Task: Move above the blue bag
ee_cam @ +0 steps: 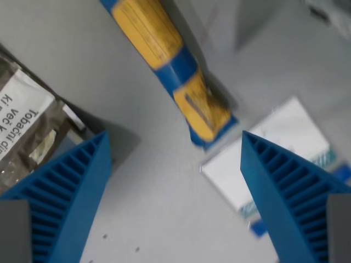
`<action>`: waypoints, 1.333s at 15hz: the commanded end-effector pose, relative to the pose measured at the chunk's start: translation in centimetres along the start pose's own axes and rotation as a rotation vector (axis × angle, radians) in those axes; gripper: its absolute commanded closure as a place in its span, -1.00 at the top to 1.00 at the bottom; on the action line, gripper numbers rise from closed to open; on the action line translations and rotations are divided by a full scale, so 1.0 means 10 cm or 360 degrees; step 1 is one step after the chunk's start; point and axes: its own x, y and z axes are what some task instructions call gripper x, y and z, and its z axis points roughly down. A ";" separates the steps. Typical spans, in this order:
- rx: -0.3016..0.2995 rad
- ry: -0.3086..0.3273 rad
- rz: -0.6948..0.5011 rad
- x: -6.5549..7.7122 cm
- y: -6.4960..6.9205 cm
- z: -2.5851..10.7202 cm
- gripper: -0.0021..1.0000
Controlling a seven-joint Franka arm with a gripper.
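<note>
**Jaws spread over a grey tabletop, blue and yellow bag ahead**

Grey tabletop (164, 208) fills most of the wrist view, smooth and pale, with a few small dark specks low down between the fingers. The picture is somewhat blurred, so fine print on the things cannot be read in full.

The gripper (175, 139) points into the scene from the bottom edge. Its two ribbed blue fingers (71, 192) rise from the lower corners, one at the wrist view's left and one at the wrist view's right, and the jaws stand spread wide with bare tabletop and part of a white packet between them.

The blue bag (170, 60) lies on the tabletop above the gap between the fingers, running slantwise from the top edge of the picture down toward the middle. It is a long, narrow pack, blue with large yellow panels. Its lower end sits just beside the tip of the finger at the wrist view's right, and apart from the other finger.

A white flat packet (274, 148) with blue and teal marks lies at the wrist view's right, partly hidden behind that finger; its left corner is just beside the bag's lower end, and whether they touch cannot be told.

A brownish pouch (27, 126) with a white label bearing dark lettering lies at the wrist view's left edge, partly behind the left finger and well apart from the bag.
</note>
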 end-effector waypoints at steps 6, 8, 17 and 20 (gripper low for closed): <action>0.0050 0.0048 -0.0676 0.34 -0.01 0.19 1.00; 0.0047 0.0047 -0.0691 0.40 -0.02 0.23 1.00; 0.0042 0.0040 -0.0624 0.54 -0.01 0.32 1.00; 0.0043 0.0036 -0.0585 0.55 0.00 0.33 1.00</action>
